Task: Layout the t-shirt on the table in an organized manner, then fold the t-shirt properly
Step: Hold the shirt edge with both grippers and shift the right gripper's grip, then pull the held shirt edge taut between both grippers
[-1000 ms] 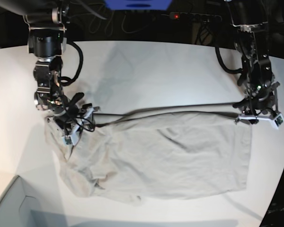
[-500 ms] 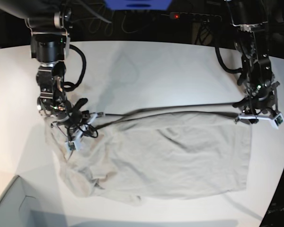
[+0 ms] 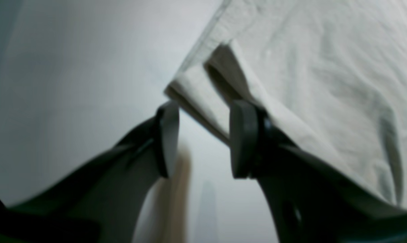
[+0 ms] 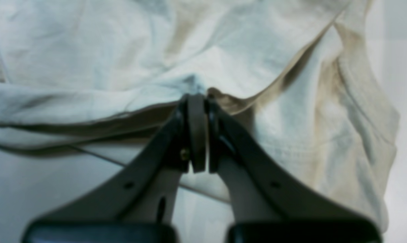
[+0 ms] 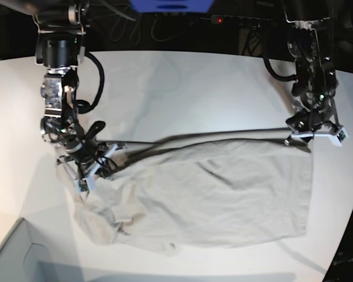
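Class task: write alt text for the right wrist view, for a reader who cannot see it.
The right gripper is seen from just behind, its dark jaws shut on a bunched fold of the t-shirt. The pale, creased cloth fills most of the picture, with a strip of the white table at the right edge.

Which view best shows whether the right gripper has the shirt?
The right wrist view: the right gripper is shut, its tips pinching a fold of the shirt. The base view shows it small, against the cloth edge, its grip hidden. The left wrist view shows only the left gripper around a hem corner.
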